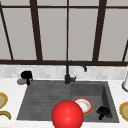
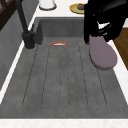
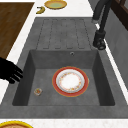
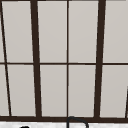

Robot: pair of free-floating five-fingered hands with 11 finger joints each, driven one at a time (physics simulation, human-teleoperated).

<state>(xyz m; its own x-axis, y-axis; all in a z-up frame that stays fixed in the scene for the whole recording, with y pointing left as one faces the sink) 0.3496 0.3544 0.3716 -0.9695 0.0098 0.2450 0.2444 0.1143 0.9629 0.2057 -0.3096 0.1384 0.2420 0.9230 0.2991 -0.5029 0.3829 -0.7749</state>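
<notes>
At the front view's left, the left hand (image 1: 26,75) clamps a mauve eggplant (image 1: 21,81); lower right, the right hand (image 1: 103,111) curls empty near the plate (image 1: 84,105).

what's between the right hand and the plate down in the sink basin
Nothing visible. The right hand hangs with fingers curled at the basin's front right, and the red-rimmed plate lies flat on the basin floor beside it, with bare floor between them. A small round object lies off to the side.
</notes>
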